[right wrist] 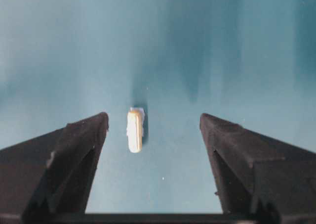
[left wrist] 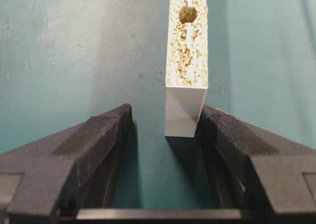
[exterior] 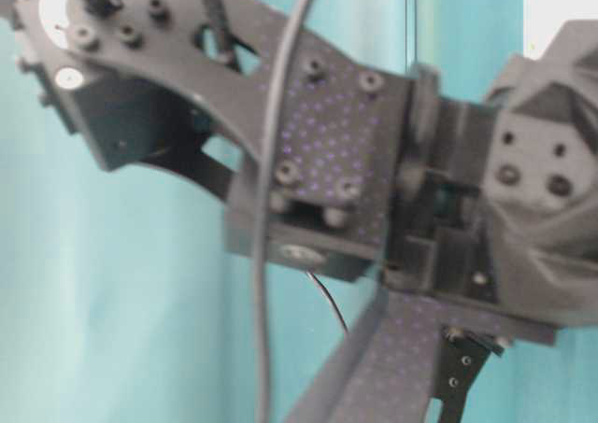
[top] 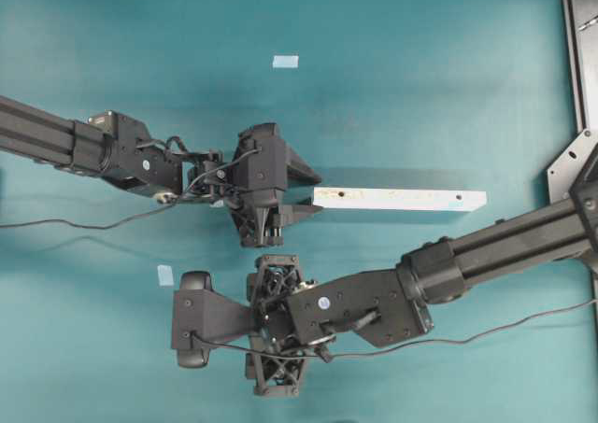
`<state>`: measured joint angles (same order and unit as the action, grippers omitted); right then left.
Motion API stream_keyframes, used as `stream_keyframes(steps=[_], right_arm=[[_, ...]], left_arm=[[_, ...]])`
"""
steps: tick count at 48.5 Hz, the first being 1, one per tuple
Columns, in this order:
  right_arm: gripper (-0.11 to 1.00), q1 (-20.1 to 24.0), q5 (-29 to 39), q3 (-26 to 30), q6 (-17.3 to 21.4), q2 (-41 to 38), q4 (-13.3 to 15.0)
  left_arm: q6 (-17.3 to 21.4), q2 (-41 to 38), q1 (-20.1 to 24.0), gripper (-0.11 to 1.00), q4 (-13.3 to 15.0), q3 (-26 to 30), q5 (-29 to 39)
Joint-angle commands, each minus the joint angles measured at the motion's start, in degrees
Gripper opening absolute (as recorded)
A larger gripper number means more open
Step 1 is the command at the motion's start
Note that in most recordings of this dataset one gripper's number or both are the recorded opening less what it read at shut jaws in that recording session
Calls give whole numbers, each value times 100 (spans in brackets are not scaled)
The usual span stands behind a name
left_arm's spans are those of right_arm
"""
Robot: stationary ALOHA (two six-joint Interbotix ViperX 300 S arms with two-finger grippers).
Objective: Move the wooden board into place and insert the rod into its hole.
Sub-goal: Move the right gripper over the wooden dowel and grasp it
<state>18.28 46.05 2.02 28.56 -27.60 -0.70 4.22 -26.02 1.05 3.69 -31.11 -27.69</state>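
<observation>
Our right gripper (right wrist: 153, 122) hangs with fingers spread wide over the rod (right wrist: 134, 130), which lies on the table between them, nearer the left finger, its long axis along them; we judge a small leftward shift centres it.
</observation>
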Motion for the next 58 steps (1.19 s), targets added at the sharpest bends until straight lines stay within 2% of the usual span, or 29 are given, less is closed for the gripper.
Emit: stream_keyframes(steps=[1,16,25,28,58], right_arm=[[81,26,-44,132,9,97,-44],[80,62,-185,132,9,35,-132],[55,123,-202,132,26,35,-141],[50,149,-193,132,26,26,-141],[50,176,-272,62,62,-35,26]], left_arm=[[35,70,18,56,-9,0,18],[35,62,18,56,-9,0,18],[35,18,18,56,-9,0,18],[35,26,18,56,-9,0,18],[26,26,0,56,-9,9,18]])
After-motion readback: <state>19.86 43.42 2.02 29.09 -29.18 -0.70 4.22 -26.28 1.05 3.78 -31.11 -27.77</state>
